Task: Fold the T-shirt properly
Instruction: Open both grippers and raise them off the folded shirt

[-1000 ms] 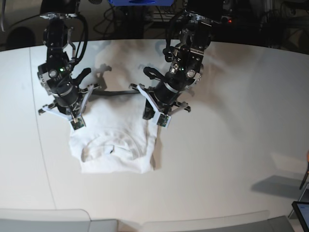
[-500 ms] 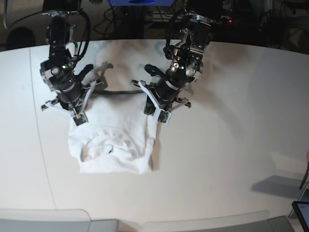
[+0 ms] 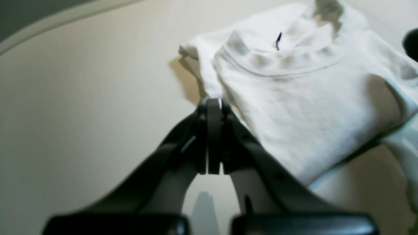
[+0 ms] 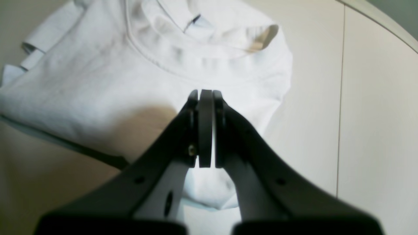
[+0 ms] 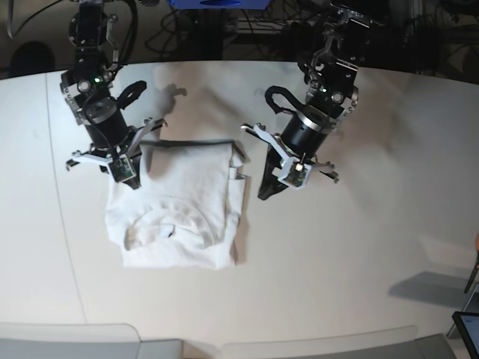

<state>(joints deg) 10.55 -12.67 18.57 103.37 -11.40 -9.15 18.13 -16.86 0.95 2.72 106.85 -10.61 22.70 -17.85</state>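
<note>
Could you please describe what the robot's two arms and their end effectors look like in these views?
Both arms are black, jointed, with looping black cables and small green lights. The left end effector and right end effector each carry tapering dark fingers on whitish angular brackets, and a small green board shows near each wrist.

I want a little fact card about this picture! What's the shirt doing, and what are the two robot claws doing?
shirt: white T-shirt, folded into a rectangle, collar on top near the front edge
resting on: off-white table
left gripper: shut, empty, just off the shirt's side, over bare table
right gripper: shut, empty, at the shirt's back corner
neatness: one side edge is a bit bunched
</note>
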